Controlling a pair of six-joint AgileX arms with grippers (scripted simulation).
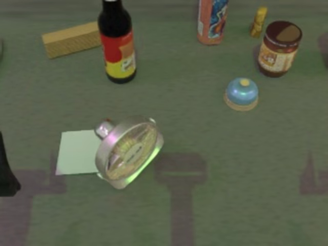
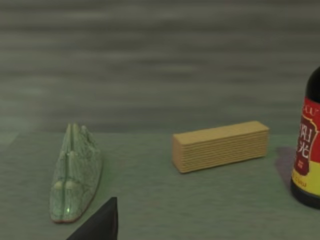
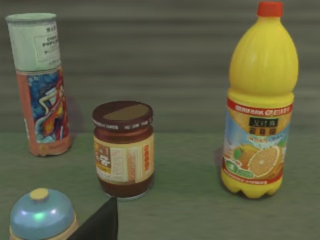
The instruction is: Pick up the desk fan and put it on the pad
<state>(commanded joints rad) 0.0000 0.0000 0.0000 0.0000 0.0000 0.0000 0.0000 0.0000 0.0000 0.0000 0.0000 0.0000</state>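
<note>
Silver desk fan (image 1: 129,152) tilted, overlapping pad (image 1: 77,152) right edge, gripper states indiscernible

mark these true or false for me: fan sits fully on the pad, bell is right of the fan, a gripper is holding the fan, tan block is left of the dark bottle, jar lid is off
1. The desk fan sits fully on the pad. False: it overlaps only the pad's right edge, tilted.
2. The blue bell is to the right of the fan. True.
3. A gripper is holding the fan. False: nothing grips it; the left arm is at the table's left edge.
4. The tan block lies left of the dark bottle. True.
5. The jar has its lid off. False: the lid is on.
</note>
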